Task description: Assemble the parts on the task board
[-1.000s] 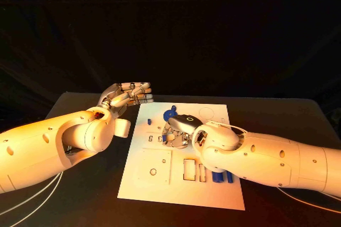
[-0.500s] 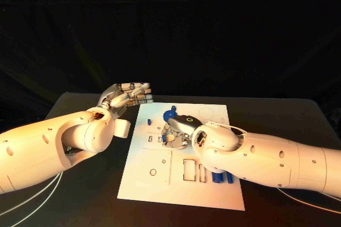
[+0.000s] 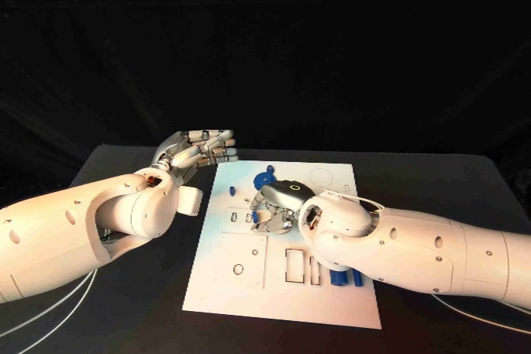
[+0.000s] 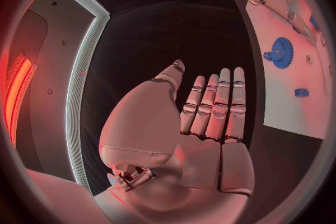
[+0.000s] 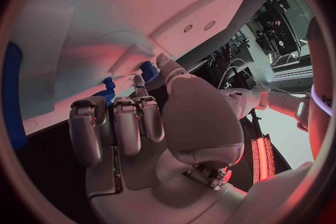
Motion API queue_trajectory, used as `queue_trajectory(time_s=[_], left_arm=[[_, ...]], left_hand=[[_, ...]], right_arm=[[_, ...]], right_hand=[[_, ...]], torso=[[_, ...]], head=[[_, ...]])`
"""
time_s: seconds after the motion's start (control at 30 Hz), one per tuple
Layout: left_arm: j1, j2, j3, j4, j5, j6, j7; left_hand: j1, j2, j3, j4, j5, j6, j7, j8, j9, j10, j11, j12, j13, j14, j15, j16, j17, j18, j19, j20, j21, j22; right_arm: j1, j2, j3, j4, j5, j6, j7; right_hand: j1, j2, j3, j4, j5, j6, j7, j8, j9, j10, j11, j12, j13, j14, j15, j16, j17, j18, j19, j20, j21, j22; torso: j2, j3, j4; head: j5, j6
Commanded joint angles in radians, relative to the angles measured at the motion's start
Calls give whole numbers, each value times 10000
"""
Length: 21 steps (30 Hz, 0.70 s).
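The white task board (image 3: 238, 277) lies in the middle of the black table. My right hand (image 3: 277, 208) hangs low over the board's middle with its fingers curled down. In the right wrist view its thumb and a finger (image 5: 138, 85) pinch a small blue part (image 5: 148, 70) against the board (image 5: 91, 17). A blue gear (image 3: 265, 177) sits just beyond that hand and also appears in the left wrist view (image 4: 282, 51). My left hand (image 3: 199, 150) is raised off the board's far left corner, flat, fingers straight and side by side, holding nothing (image 4: 210, 112).
A small blue piece (image 3: 230, 190) lies on the board's left part. Two long blue parts (image 3: 345, 276) lie by the cut-outs near my right forearm. Black table (image 3: 122, 315) shows on both sides of the board.
My right hand has shifted slightly left and nearer over the board's middle. The left hand has not moved.
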Motion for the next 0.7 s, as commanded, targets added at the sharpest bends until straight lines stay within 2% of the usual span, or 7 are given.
queue_trajectory(time_s=[0.03,0.13,0.27,0.33,0.47,0.6,0.7], left_arm=[[6,6,5,-13,-17,198,-13],[6,-2,5,-86,-192,206,-163],[6,4,3,-271,-593,449,-542],[5,13,-9,-414,-1038,719,-843],[4,17,-30,-616,-2213,1603,-1881],[4,6,-35,-660,-3648,2280,-3110],[8,5,-36,-680,-5017,3026,-4384]], left_hand=[[2,101,-24,-52,-15,46,218,-43,9,-9,3,-27,-3,149,-33,-1,6,126,147,5,115,16],[-41,129,-91,-84,-18,192,111,-32,25,251,-107,64,29,533,-159,118,91,144,559,-146,444,144],[-101,175,-129,-68,-19,601,-112,84,61,1469,-480,555,211,1833,-605,721,445,135,1405,-540,1116,436],[72,276,139,-113,-1,1149,-465,291,125,2398,-891,862,341,3411,-1151,1629,946,152,2448,-1068,1981,845],[-104,141,296,22,-18,1610,-881,416,187,3643,-1446,1463,711,5148,-1709,3371,2076,147,3648,-1753,3283,1521],[-614,40,-165,498,3,1375,-964,333,236,3804,-1622,2574,1674,5082,-1878,7432,6068,-15,3896,-1949,4452,2252],[-813,219,-814,1114,-14,1278,-994,782,574,2748,-1657,5143,3859,4751,-1920,11232,10224,-50,3927,-2124,6560,4275]], right_arm=[[-13,-134,2,194,-34,-963,211],[0,-401,28,470,457,-1895,910],[148,-849,92,838,1824,-2557,2181],[349,-1234,121,1106,2785,-2530,2688],[790,-2126,146,1611,4384,-2047,3052],[1020,-2788,152,1867,5307,-1939,3154],[1147,-3353,154,1964,6013,-1935,3208]], right_hand=[[19,-241,-291,314,-256,-545,77,-41,-152,297,107,-97,1897,1055,136,26,2614,-67,1055,103,44,2635],[364,-443,-590,917,-419,-822,120,13,-266,230,148,-157,1830,1045,181,7,2576,-67,1055,162,44,2635],[619,-315,-579,1156,-453,-642,66,133,-257,33,108,-371,1650,969,146,-142,2290,-67,1054,152,44,2634],[686,-181,-710,1216,127,-162,-10,411,-181,-442,33,-884,1242,836,79,-406,1829,34,842,88,-295,2356],[642,-49,-1021,1240,530,119,-78,612,-154,-617,-25,-1057,1081,772,15,-564,1587,145,607,31,-696,2039],[663,29,-1122,1224,556,207,-116,694,-148,-622,-60,-1060,1062,771,-17,-584,1570,156,587,-1,-748,2001],[686,82,-1181,1206,639,240,-135,735,-150,-612,-79,-1052,1056,770,-37,-599,1555,158,587,-22,-761,1992]], torso=[[-5,6,21],[-29,4,3],[-77,-8,-20],[-125,-11,-23],[-220,-19,-27],[-288,-43,-35],[-379,-38,-71]], head=[[0,10],[34,17],[62,28],[84,47],[70,35],[12,65],[31,0]])
